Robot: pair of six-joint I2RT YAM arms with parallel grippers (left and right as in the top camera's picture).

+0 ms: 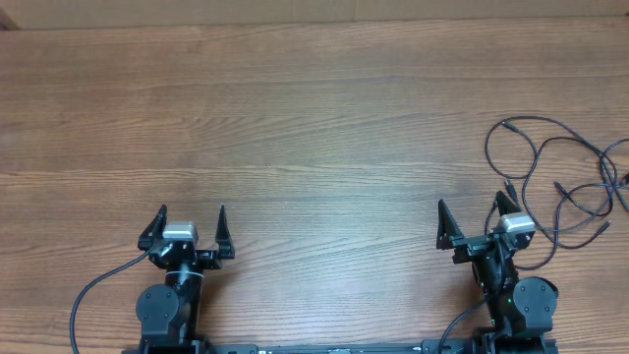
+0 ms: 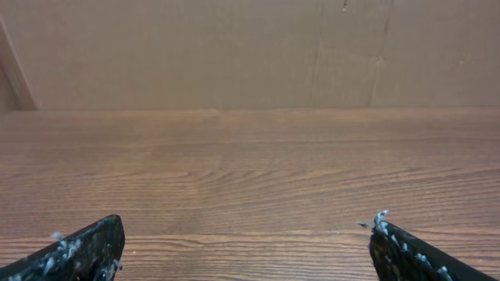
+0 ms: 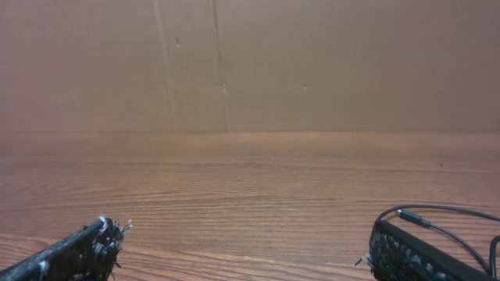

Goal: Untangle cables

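While parked at near edge of table (image 1: 314,118), see left gripper (image 1: 192,211) spread fully, gripping nothing. Same for right gripper (image 1: 472,205): fully spread, nothing between jaws. Just beyond and right of right gripper, see cables (image 1: 558,186) in loose overlapping loops flat on wood, at right table edge. Also catch one strand by right jaw in right wrist view. Can't tell whether touching.

The bench (image 1: 295,108) is viewed straight down from high above, with the left arm (image 1: 169,300) and right arm (image 1: 526,300) at the lower edge. Each wrist view is set low and close over the wood, faced forward to a brown wall (image 2: 234,47). The cables (image 3: 412,218) are shared by the overhead and right wrist views
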